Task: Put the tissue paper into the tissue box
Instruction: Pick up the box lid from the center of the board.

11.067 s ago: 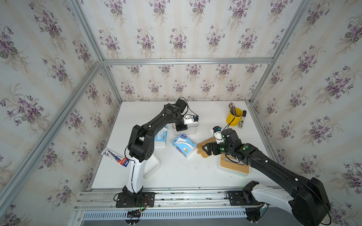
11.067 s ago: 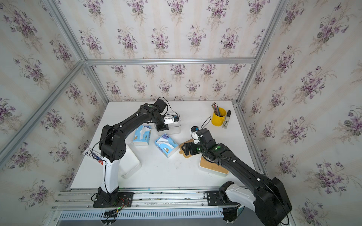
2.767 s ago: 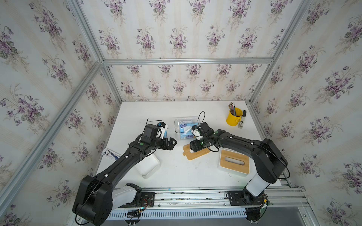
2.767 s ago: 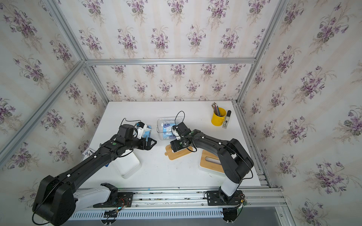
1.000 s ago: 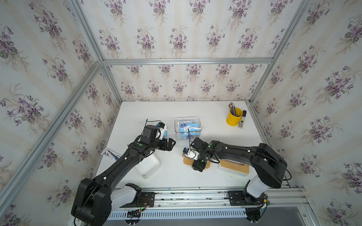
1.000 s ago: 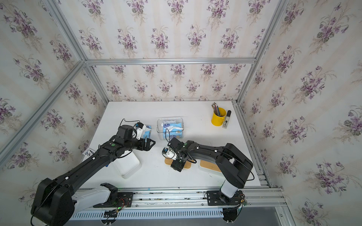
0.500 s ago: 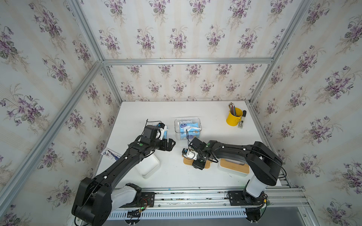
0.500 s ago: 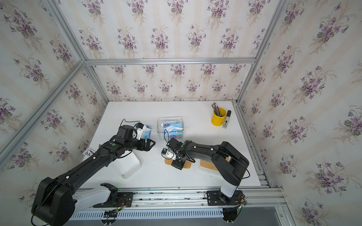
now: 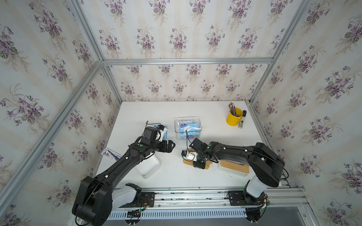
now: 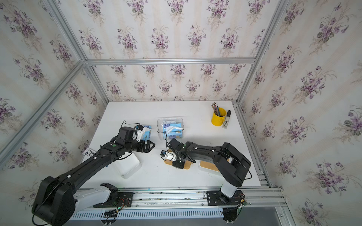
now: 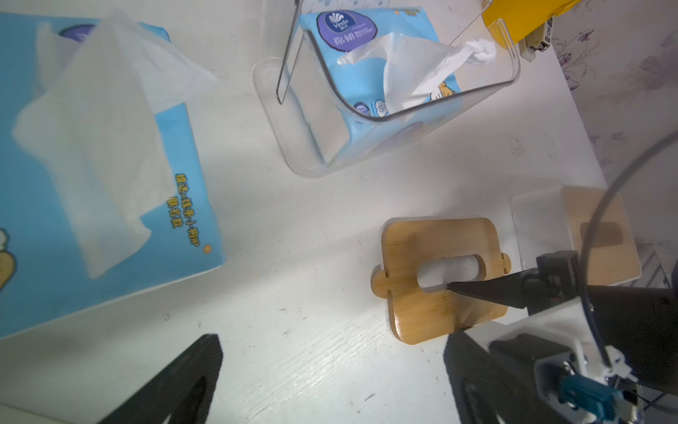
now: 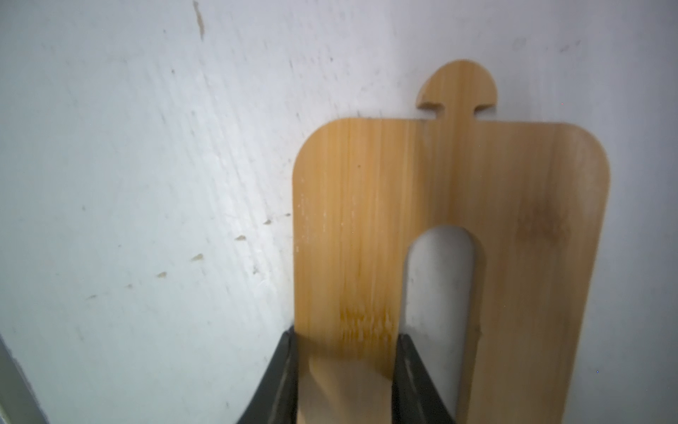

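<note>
Table (image 9: pixel 172 180) read as a clock face, 12 at the far wall.

- Clear tissue box (image 9: pixel 187 128): just toward 12 from centre, upright, top open. A blue boxed tissue pack (image 11: pixel 348 33) sits inside it, with one white sheet (image 11: pixel 411 66) drawn up to the rim.
- Loose tissue pack (image 11: pixel 183 205): at 10, lying flat on the table, a sheet spilling from its top.
- Left gripper (image 9: pixel 172 146): a little toward 9 from centre, spread wide and empty, over bare table between the loose tissue pack and the wooden lid.
- Wooden lid (image 11: pixel 407 238): flat on the table at 5, with the table showing through its slot.
- Right gripper (image 12: pixel 345 341): tip-down on the wooden lid. One finger is in the slot and the other is outside the long edge, with the strip of wood between them. It looks pinched, but the tips are blurred in the wrist view, so I can't be sure they touch.
- White box (image 9: pixel 233 169) with a slotted wooden top: at 4, just beside the wooden lid.
- Open white tub (image 9: pixel 149 169): at 8, partly under the left arm.
- Yellow cup (image 9: pixel 234 119) of pencils: at 2.
</note>
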Robot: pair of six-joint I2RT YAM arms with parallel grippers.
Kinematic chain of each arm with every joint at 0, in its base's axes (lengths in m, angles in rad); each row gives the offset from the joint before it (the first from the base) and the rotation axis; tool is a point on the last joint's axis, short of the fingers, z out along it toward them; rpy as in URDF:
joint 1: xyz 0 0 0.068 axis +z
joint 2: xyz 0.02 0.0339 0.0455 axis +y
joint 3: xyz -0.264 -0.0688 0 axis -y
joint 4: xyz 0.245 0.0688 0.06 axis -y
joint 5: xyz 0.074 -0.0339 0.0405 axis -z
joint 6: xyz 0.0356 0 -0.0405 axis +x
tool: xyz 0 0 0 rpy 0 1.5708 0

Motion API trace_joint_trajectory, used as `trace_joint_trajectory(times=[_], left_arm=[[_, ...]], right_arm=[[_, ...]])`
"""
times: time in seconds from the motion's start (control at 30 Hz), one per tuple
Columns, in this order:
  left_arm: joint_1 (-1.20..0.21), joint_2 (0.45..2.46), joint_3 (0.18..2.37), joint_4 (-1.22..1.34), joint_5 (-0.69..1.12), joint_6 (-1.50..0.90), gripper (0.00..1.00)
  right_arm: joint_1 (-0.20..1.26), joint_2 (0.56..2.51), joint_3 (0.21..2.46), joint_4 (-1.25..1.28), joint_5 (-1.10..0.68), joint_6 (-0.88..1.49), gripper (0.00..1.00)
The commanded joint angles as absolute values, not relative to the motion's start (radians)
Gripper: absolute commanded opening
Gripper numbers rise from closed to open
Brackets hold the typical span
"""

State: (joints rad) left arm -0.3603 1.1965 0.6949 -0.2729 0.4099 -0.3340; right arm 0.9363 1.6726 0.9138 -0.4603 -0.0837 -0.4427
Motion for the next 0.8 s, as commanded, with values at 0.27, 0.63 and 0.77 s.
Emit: trace_joint_trajectory(times=[0.27,0.63,0.77], left_arm=[[-0.375,1.274,0.66,-0.145,0.704,-0.438,1.0],[-0.415,1.406,0.75,-0.071,0.901,-0.438,0.74],[-0.426,1.468,0.777,-0.022,0.976,-0.474,0.58]], right_arm=[[0.947,1.508,0.836,-0.373,-0.069,-0.471,0.13],[0.983,1.366,0.817,-0.284,-0.064,-0.493,0.12],[0.992,1.344,0.804,-0.265,-0.049,-0.508,0.11]])
